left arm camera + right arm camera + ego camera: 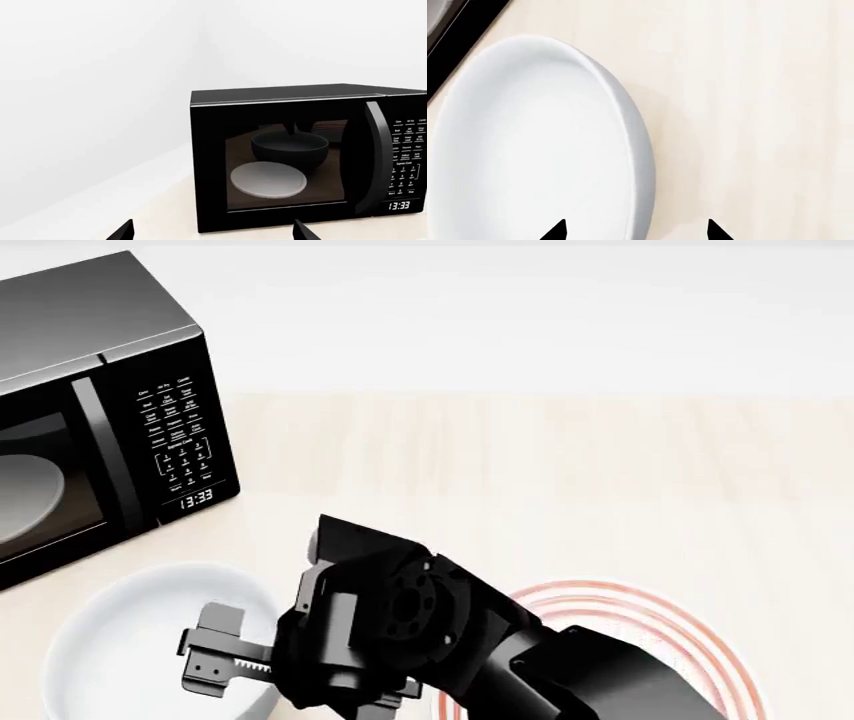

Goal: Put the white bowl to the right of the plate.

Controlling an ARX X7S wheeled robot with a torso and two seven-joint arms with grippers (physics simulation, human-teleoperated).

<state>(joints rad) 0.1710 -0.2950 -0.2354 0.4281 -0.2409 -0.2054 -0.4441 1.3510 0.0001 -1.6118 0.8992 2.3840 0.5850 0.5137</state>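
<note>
The white bowl (147,630) sits on the table at the front left, just in front of the microwave. To its right lies the plate (674,625) with red-orange rings, largely covered by my right arm. My right gripper (234,660) hangs over the bowl's right side. In the right wrist view the bowl (534,140) fills the left half, and the right gripper (636,230) is open, with one fingertip over the bowl's inside and the other outside its rim. My left gripper (213,229) is open and holds nothing, facing the microwave door.
A black microwave (80,370) stands at the back left with its door shut; a pale dish (268,180) shows through the door (287,165). The light wooden table (534,470) stretches back and right to a white wall.
</note>
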